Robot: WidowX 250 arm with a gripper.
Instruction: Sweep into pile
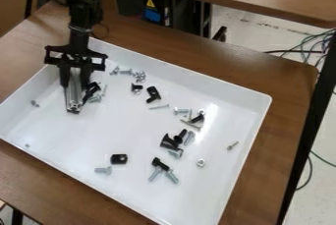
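- Loose hardware (169,142) lies scattered over the white tray (56,162), from its left edge to its right, thickest right of the middle.
- By my reading, the step in hand is gathering; small clusters stand apart and there is no single pile.
- Next move: keep low, get to the outer side of the strays and push them inward. The small screw (35,103) near the left edge and the lone screw (233,145) near the right edge both want fetching in.
- The square black piece (119,158) and the bolt (103,170) beside it, toward the near edge, could go together.
- The arm (80,35) comes in over the far left corner, its gripper (73,109) pointing down near the tray floor, beside a few pieces.
- I cannot tell whether the gripper is released, clenched or grasping something.
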